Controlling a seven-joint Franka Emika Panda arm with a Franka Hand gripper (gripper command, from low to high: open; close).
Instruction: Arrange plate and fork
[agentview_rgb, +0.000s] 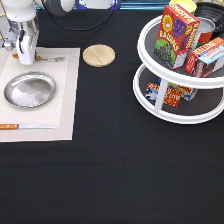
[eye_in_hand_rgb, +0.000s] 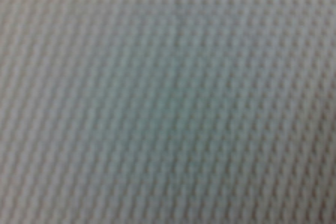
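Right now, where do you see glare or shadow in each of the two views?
Exterior view: the plate shows bright glare patches across its centre, and the gripper over the fork hides most of its handle, at the top edge of the placemat; the rack's lower shelf lies in shade. Wrist view: only placemat weave, dimmer towards one edge.
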